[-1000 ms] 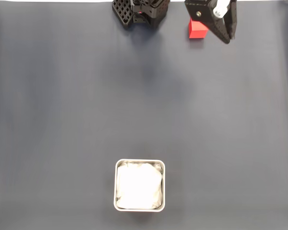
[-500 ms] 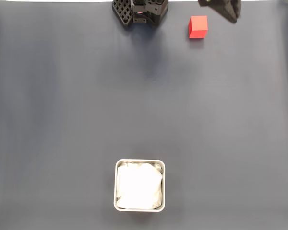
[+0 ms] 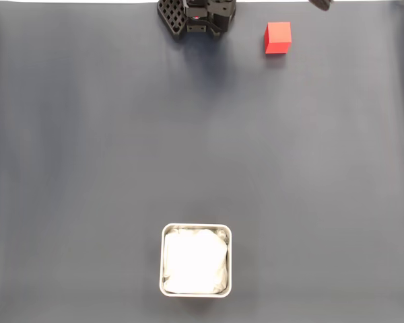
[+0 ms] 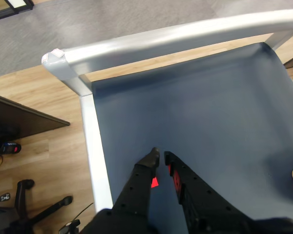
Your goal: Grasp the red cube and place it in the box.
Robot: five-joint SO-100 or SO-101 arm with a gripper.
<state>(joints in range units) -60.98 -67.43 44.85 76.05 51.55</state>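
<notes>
Red cube (image 3: 278,36), small, bright and sharp-edged, is seen lying free on the dark blue-grey table mat (image 3: 202,148) near the top edge of the fixed view, to the right of the black perforated arm base (image 3: 196,16). Nothing is touching it. A small red patch is glimpsed between the black fingers in the wrist view, but it cannot be told whether that is the cube or a part of the gripper.

The square silvery metal tin with rounded corners and white soft lining, the box (image 3: 196,260), is set low in the fixed view, well apart from the cube, and nothing is held in it.

The black two-finger gripper (image 4: 161,155) is shown in the wrist view with its tips drawn almost together, a narrow gap left between them, and nothing is pinched. It is raised well above the mat, pointed toward the pale metal table frame (image 4: 151,41).

The grasping step is judged not yet achieved. For the next move, the fingers would need to be spread, lowered astride the cube and closed on opposite faces.
</notes>
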